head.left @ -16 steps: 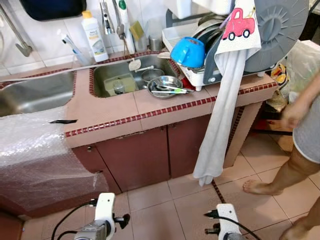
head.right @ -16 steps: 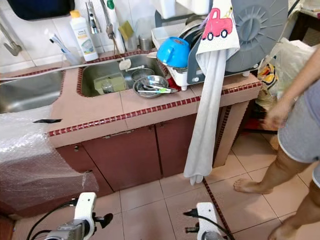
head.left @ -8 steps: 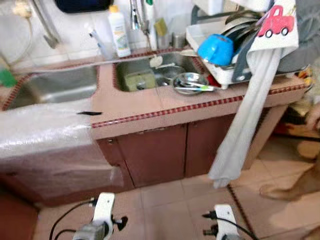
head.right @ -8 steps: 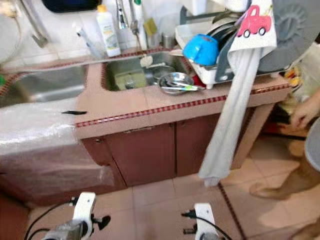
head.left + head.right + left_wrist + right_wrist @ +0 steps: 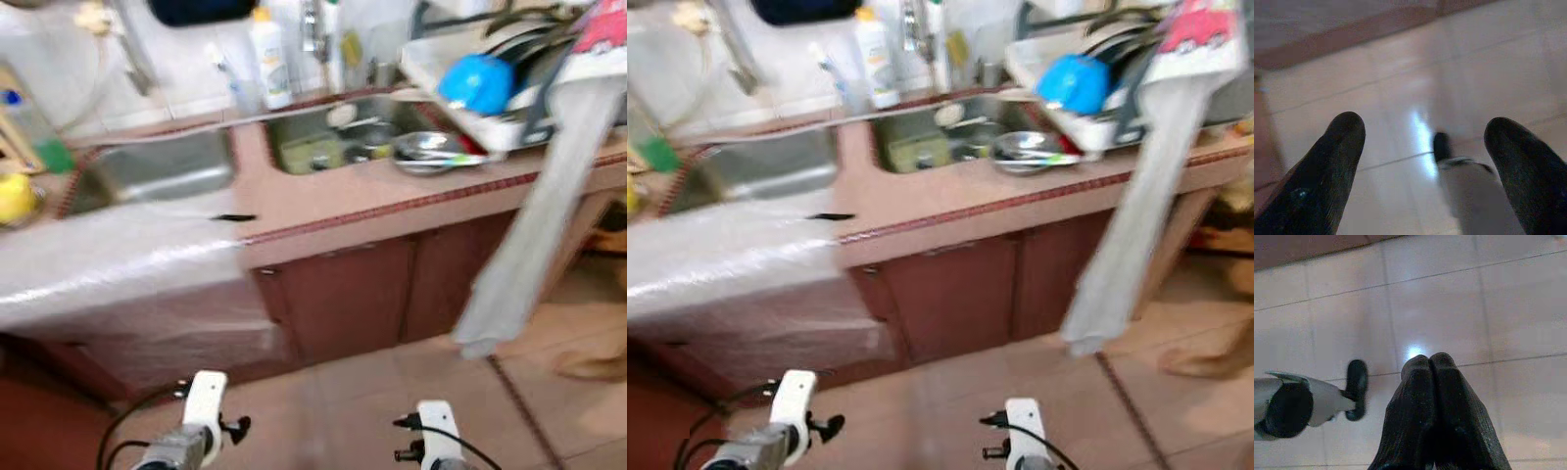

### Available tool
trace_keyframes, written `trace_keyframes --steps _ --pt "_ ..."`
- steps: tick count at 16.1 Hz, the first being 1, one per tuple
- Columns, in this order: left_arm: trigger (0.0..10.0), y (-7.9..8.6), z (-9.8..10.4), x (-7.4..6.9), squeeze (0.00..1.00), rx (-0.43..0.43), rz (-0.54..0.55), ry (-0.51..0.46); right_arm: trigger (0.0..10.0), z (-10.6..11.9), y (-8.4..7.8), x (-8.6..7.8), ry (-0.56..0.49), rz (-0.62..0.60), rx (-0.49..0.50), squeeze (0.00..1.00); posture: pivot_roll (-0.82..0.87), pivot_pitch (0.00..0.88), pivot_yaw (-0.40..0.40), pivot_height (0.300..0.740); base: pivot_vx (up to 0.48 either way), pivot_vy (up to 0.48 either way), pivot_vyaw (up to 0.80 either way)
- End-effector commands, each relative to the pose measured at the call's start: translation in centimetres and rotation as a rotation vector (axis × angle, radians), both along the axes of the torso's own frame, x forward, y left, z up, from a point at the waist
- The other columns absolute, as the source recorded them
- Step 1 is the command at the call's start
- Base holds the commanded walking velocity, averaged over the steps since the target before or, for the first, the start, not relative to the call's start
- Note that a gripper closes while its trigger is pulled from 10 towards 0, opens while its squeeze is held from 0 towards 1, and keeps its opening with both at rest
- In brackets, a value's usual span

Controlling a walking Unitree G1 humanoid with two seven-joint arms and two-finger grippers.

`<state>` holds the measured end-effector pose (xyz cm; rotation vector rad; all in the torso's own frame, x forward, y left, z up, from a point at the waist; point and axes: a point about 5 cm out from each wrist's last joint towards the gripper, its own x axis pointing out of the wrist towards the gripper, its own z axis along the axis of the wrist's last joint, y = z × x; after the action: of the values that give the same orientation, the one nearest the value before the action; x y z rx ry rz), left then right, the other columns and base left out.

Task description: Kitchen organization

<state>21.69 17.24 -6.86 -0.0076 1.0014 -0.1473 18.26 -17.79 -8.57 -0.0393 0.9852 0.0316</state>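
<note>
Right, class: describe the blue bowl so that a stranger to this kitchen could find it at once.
Start at the tiled counter with its two steel sinks and go to its right end, where a dish rack stands. The blue bowl lies tipped on the rack's near side, just above a steel bowl holding utensils. It is the only bright blue thing among grey and dark dishes.

Two sinks are set in the table [image 5: 323,201]: the left sink [image 5: 162,171] and the right sink [image 5: 338,137]. A bowl [image 5: 431,152] sits right of the right sink, before the dish rack [image 5: 490,103]. A towel [image 5: 539,225] hangs down the table's right end. Bottles [image 5: 269,54] stand at the far wall.
</note>
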Motion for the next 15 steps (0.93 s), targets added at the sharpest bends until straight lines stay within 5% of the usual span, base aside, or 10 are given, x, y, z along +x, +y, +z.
trace_keyframes --steps 1,10,15 --pt "10.0 -0.4 -0.1 -0.1 0.0 0.007 -0.013 0.009 10.0 -0.1 -0.6 -0.3 0.007 -0.022 -0.004 0.0 -0.01 0.0 0.142 0.74 0.0 0.469 0.0" --pt "10.0 -1.3 -0.5 -0.7 0.0 -0.037 0.04 0.013 10.0 -0.1 -1.4 -0.6 0.031 0.082 -0.054 0.0 -0.01 0.0 0.068 0.74 0.0 0.469 0.0" --pt "10.0 -0.8 -0.9 -1.4 0.0 -0.017 0.048 0.013 10.0 0.1 -0.1 0.1 0.018 0.149 -0.033 0.0 0.0 0.0 0.055 0.74 0.0 0.0 0.0"
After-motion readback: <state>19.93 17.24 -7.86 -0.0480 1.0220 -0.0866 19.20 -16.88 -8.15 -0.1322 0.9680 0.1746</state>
